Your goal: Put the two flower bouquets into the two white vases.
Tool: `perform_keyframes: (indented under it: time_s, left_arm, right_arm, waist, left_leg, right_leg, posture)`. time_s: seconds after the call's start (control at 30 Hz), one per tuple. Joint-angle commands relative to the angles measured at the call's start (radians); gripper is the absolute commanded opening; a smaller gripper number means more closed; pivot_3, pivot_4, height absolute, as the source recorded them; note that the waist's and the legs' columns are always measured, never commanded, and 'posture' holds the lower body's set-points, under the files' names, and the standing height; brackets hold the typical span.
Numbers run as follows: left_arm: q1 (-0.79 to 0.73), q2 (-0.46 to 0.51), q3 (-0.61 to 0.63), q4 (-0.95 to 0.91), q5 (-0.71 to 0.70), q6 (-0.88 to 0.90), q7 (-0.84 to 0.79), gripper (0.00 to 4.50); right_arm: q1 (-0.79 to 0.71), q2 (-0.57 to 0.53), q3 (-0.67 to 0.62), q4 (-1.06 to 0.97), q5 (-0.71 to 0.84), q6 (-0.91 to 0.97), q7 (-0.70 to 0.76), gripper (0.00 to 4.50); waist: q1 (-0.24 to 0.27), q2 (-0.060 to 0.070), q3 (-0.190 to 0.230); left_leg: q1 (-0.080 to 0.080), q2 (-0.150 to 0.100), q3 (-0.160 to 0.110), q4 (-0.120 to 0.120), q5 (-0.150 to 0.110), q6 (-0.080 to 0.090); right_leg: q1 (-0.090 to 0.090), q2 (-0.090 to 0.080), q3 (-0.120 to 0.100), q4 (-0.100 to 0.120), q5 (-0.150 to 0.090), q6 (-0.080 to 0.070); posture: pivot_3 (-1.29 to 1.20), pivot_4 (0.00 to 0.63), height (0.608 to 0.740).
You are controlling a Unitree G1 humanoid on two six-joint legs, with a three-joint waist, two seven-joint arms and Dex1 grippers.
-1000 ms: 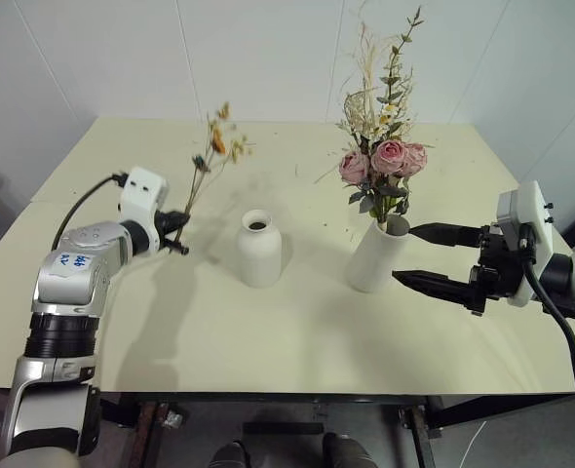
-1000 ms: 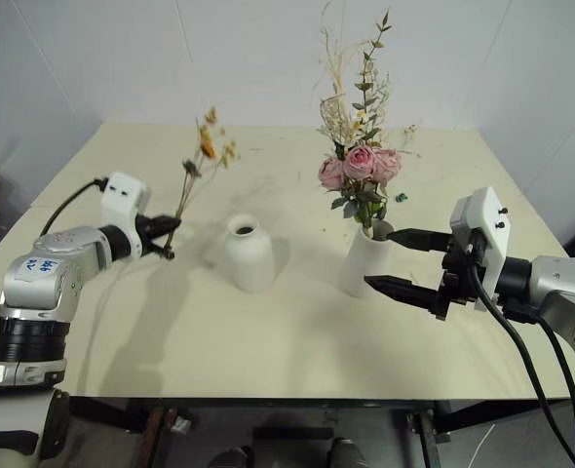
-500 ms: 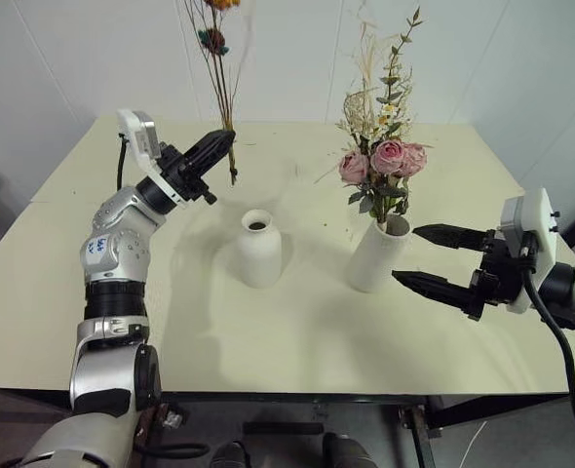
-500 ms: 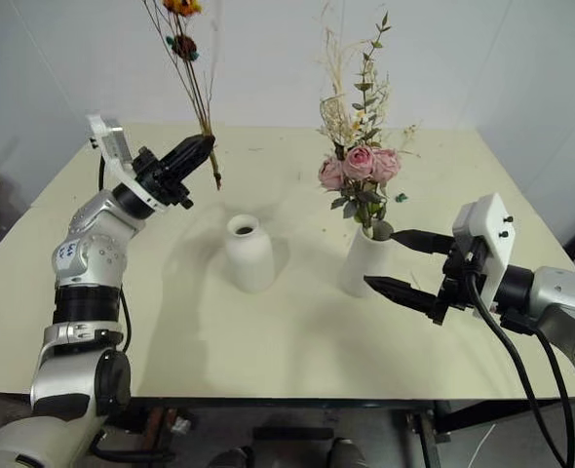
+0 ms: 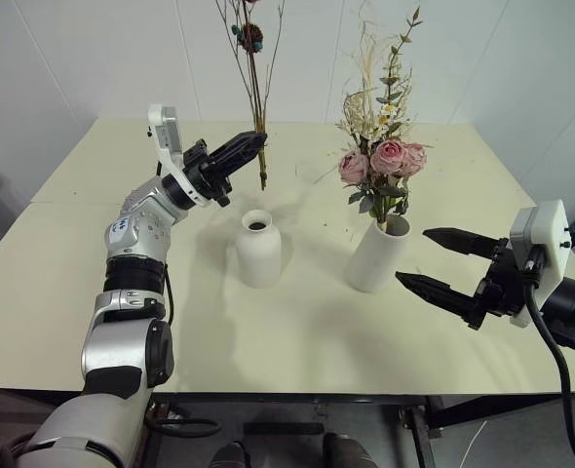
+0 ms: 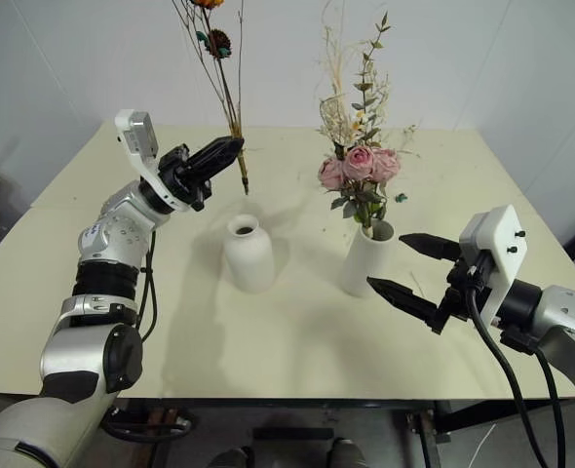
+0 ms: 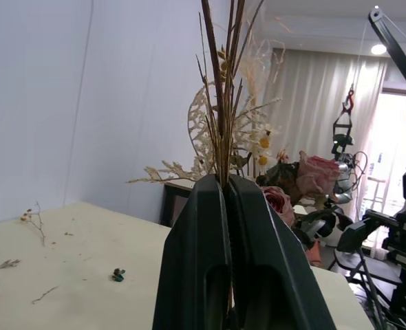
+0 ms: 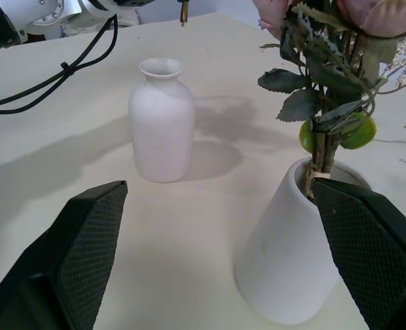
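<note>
Stems (image 7: 220, 124) sit clamped between left pincer (image 7: 225, 187) fingers in wrist view.

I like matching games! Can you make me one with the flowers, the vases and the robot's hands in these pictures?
Things:
1. thin bouquet
2. rose bouquet
3. short vase
4. right gripper

States:
A. empty, standing on the table
B. open, holding nothing, beside the tall vase
C. standing in the tall vase
D. held upright in the air by the shut left gripper

Pairs: 1-D, 2-C, 3-A, 4-B
</note>
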Motion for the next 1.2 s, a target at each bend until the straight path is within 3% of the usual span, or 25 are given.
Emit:
perform_keyframes:
  time_s: [0.03, 1.13, 1.2]
  left_arm:
    - [-0.019, 0.024, -0.023, -0.012, 0.026, 0.010, -0.029, 0.03]
    - [0.121, 0.097, -0.124, -0.083, 0.156, -0.008, -0.077, 0.03]
    - [0.123, 0.101, -0.125, -0.087, 0.159, -0.008, -0.077, 0.52]
  right_arm:
    - [0.014, 0.006, -0.056, -0.045, 0.026, -0.016, -0.028, 4.50]
    - [0.034, 0.002, -0.055, -0.045, 0.030, -0.024, -0.035, 4.50]
    - [0.034, 0.001, -0.054, -0.044, 0.029, -0.025, -0.034, 4.50]
  waist:
    - [0.000, 0.000, 0.000]
    - [0.000, 0.000, 0.000]
    - [0.001, 0.000, 0.000]
  left_leg:
    - [0.000, 0.000, 0.000, 0.000, 0.000, 0.000]
    - [0.000, 0.000, 0.000, 0.000, 0.000, 0.000]
    - [0.000, 0.000, 0.000, 0.000, 0.000, 0.000]
  right_leg:
    - [0.000, 0.000, 0.000, 0.000, 0.000, 0.000]
    - [0.000, 0.000, 0.000, 0.000, 0.000, 0.000]
    - [0.000, 0.000, 0.000, 0.000, 0.000, 0.000]
  posture:
    - [0.00, 0.150, 0.740]
    - [0.00, 0.150, 0.740]
    - [0.00, 0.150, 0.740]
